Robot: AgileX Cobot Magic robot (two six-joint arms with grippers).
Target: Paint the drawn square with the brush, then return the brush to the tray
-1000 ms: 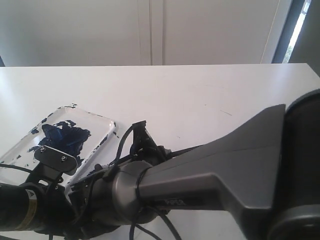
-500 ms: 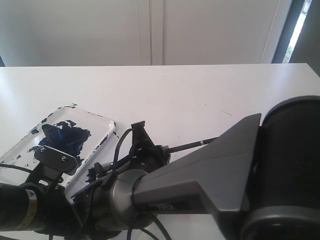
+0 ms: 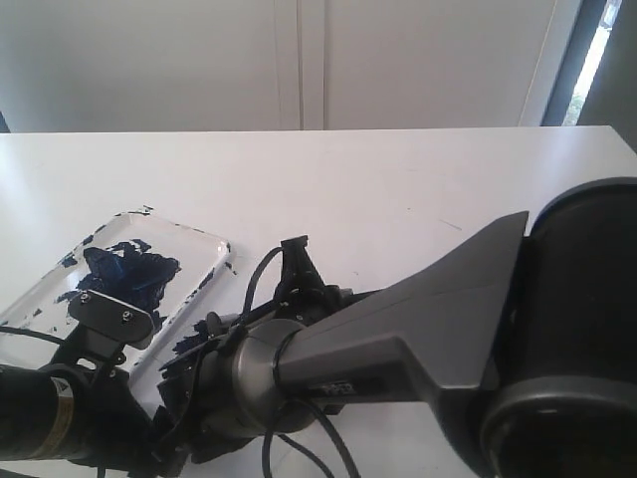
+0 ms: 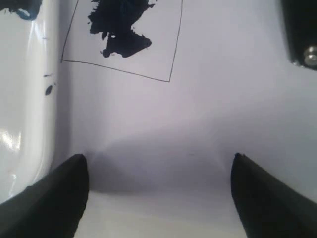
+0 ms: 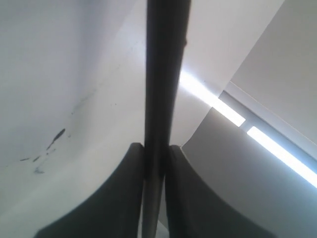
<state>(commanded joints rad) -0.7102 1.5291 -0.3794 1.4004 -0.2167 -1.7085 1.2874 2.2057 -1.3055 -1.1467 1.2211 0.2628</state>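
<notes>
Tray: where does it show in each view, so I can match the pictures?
Exterior: the tray sits at left, partly behind the left arm.
Left wrist: the tray runs along one edge, beside the drawn square.
Right wrist: not in it.
Shared landmark: the white table.

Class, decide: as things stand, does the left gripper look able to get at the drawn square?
Probably yes. The left gripper stands open, and only bare white surface lies between it and the drawn square; the tray sits beside that path, not across it.
</notes>
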